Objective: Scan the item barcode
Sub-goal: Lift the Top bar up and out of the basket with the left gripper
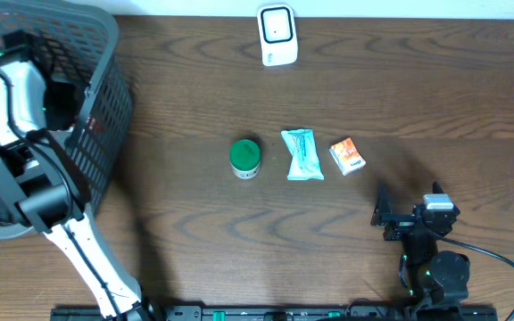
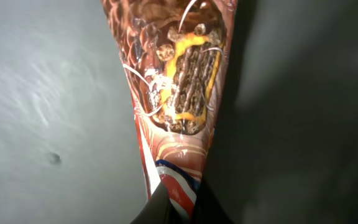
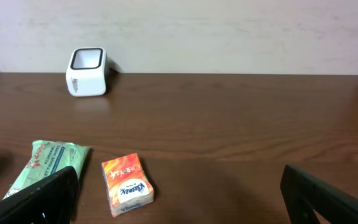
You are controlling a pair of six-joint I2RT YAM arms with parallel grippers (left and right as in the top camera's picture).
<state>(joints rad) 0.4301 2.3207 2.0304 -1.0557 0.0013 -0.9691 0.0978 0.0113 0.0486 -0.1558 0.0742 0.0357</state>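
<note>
My left gripper [image 2: 180, 200] is shut on the lower end of a glossy brown and red snack packet [image 2: 185, 74] with a chocolate bar pictured on it. No barcode shows on that face. Overhead, my left arm [image 1: 12, 98] reaches into the dark mesh basket [image 1: 105, 53] at the far left. The white scanner [image 1: 277, 34] stands at the table's back edge, and also shows as the scanner [image 3: 87, 71] in the right wrist view. My right gripper [image 1: 400, 218] hangs open near the front right, its fingers [image 3: 42, 199] wide apart with nothing between them.
In the middle of the table lie a green tub [image 1: 245, 157], a green wipes pack [image 1: 302, 153] and an orange tissue pack [image 1: 347, 155]. The tissue pack [image 3: 127, 184] and wipes pack [image 3: 45, 163] sit just ahead of my right gripper.
</note>
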